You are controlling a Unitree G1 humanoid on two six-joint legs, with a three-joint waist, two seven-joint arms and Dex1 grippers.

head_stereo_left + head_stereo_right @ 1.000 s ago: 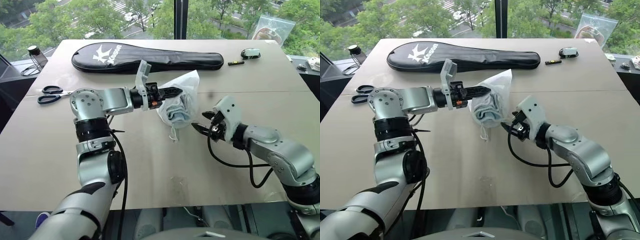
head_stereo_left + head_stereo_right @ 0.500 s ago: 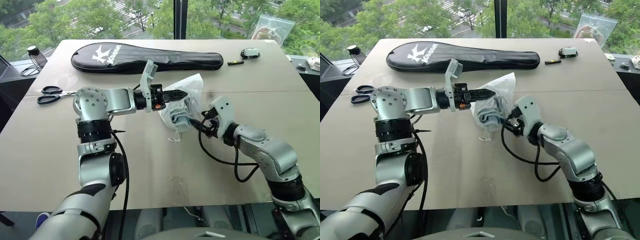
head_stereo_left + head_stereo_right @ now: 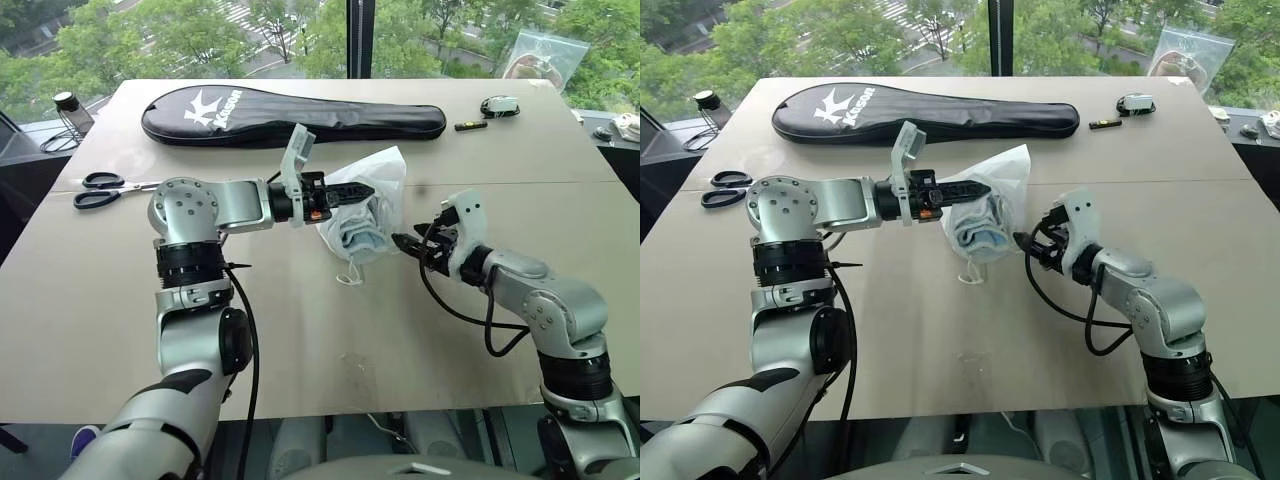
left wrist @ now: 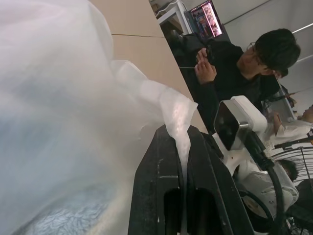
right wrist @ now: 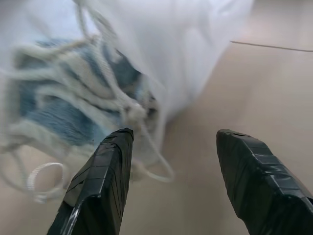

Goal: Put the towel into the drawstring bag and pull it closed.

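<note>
With the towel (image 3: 362,238) already inside the drawstring bag (image 3: 372,200) (mouth not yet cinched), the left gripper (image 3: 362,189) pinches the bag's upper edge while the right gripper (image 3: 405,243), fingers spread, sits beside its cords

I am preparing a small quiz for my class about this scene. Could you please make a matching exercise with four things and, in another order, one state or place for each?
Things:
1. left tool
2. right tool
3. towel
4. scissors

States or places:
A. inside the drawstring bag
B. flat on the table, near its left edge
C. open, beside the bag's cords
D. shut on the bag's thin fabric

Pairs: 1-D, 2-C, 3-A, 4-B
</note>
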